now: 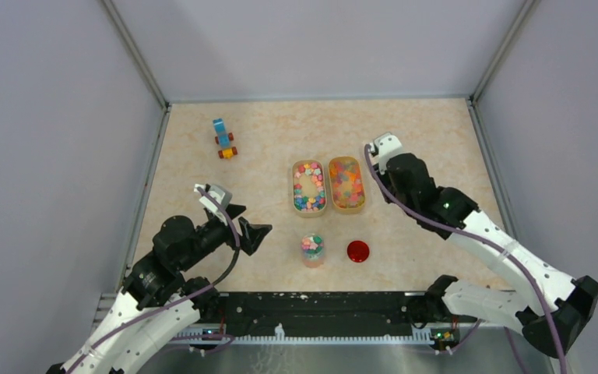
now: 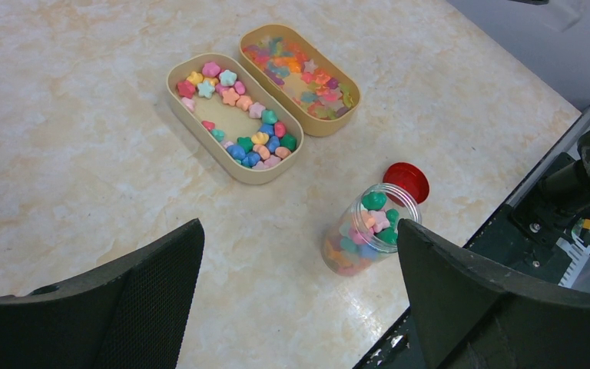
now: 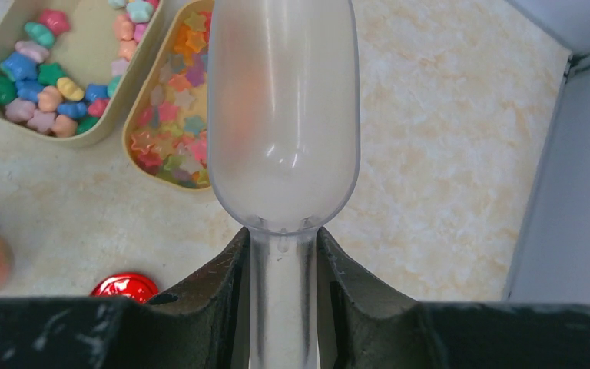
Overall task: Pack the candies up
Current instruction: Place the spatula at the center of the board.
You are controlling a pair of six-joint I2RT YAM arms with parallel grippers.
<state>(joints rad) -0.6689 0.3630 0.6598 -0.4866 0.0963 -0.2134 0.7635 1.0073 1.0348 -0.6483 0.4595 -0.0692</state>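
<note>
Right gripper [image 3: 283, 257] clamps a clear plastic scoop [image 3: 280, 115] by its handle beside the right tan oval tray [image 3: 132, 123] of tiny multicoloured candies [image 3: 165, 134]. Left gripper [image 2: 299, 234] gapes wide left of a clear plastic jar [image 2: 357, 238].

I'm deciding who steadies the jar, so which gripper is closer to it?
Left. The left gripper sits open just left of the jar, near the table's front edge. The right gripper holds a scoop farther back, beside the trays.
</note>
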